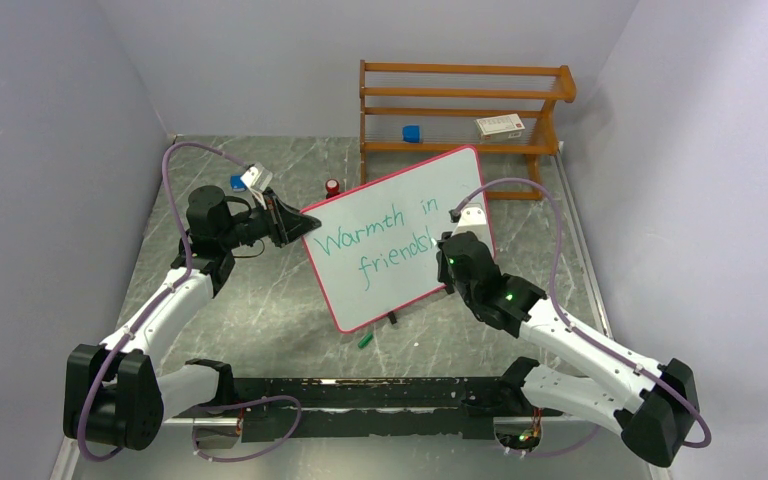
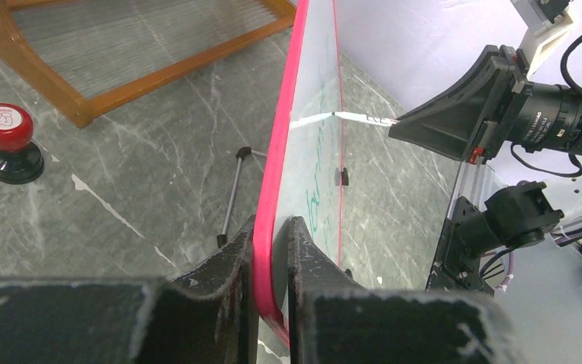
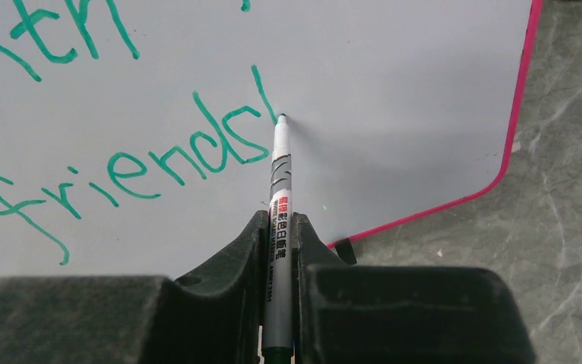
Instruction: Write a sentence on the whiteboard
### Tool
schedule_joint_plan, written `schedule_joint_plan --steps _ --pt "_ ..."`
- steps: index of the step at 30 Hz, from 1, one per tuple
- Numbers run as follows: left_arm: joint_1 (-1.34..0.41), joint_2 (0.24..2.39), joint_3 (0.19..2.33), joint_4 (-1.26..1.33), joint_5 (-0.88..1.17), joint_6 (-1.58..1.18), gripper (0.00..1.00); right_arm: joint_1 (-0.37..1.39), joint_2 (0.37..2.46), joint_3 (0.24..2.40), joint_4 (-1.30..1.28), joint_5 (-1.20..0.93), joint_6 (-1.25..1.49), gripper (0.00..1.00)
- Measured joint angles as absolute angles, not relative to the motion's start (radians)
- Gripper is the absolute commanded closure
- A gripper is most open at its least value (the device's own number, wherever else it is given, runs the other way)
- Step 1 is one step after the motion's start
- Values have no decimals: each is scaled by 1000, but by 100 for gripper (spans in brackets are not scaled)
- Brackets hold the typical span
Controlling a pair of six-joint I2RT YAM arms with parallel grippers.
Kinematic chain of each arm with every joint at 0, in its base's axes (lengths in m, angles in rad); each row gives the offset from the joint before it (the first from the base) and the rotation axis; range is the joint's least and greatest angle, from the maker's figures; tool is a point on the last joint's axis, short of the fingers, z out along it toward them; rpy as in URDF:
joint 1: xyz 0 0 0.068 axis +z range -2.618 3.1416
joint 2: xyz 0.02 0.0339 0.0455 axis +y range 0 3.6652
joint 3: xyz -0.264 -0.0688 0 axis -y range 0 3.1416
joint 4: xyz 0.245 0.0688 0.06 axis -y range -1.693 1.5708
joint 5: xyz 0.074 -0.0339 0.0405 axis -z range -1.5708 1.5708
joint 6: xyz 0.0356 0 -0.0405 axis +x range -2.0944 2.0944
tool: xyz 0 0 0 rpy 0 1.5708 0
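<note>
Large flat white whiteboard (image 1: pixel 400 235) with a thin pink-red frame, tilted up near the middle of the grey marbled tabletop (image 1: pixel 260 320), in front of the brown wooden rack (image 1: pixel 460 110) at the far edge. Gripped at its left edge by the black left hand (image 2: pixel 271 227), one finger on each side of the frame. Pinched in the black right hand (image 3: pixel 279 220): a thin grey marker pen (image 3: pixel 280 163), fingers tight on its barrel. Pen tip touching the board.

Already written in green: "Warmth in" on top, "friends!" below. Looks like a whole short sentence, with the long stroke of the "!" done. Pen tip right at the foot of that stroke, so probably making the dot; hard to tell.

Left to do, by the look of it: very little. Maybe lift the pen off, then let go of the board. Small green piece (image 1: pixel 364 340) lying on the tabletop just beside the board's near corner, maybe the pen's cap, so maybe put that back on too. Small red round knob (image 1: pixel 332 187) on a black base toward the far edge, near the board's far-left corner, not touched.
</note>
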State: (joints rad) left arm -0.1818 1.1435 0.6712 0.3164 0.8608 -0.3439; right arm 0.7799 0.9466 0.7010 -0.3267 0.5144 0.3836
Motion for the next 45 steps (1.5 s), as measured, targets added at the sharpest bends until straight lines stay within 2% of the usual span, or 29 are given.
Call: schedule_joint_plan --steps 45 --pt "-181 1143 671 315 861 -344 95 754 912 679 -382 527 426 100"
